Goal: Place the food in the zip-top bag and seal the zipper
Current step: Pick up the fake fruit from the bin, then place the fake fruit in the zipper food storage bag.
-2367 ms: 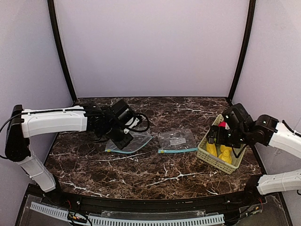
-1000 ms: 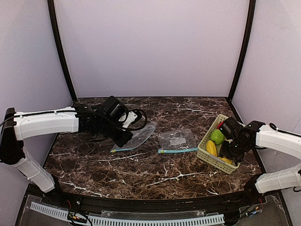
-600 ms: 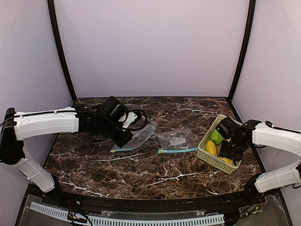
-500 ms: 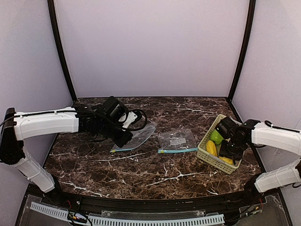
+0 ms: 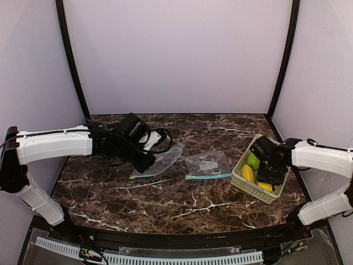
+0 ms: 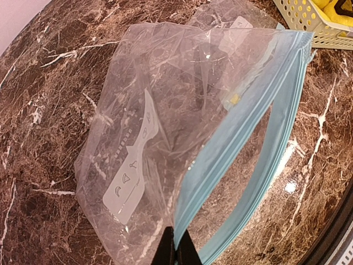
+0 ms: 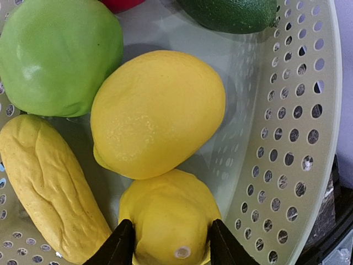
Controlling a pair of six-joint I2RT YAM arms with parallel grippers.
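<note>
Here — right tool [image 7: 171, 243] around yellow fruit [image 7: 168, 212]

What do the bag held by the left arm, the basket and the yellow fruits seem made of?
The bag: thin clear plastic film, crinkled, tabletop showing through, teal zip strip. The basket: pale green rigid-looking plastic, punched with round holes. The yellow fruits: likely moulded plastic, glossy, finely pebbled; hardness unclear.

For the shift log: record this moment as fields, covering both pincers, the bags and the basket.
left pincer: shut on the open zip-top bag at its blue zipper edge
right pincer: inside the basket, straddling a yellow fruit, grip unclear
second bag: flat on the table, centre
food bagged: none, held bag empty
</note>
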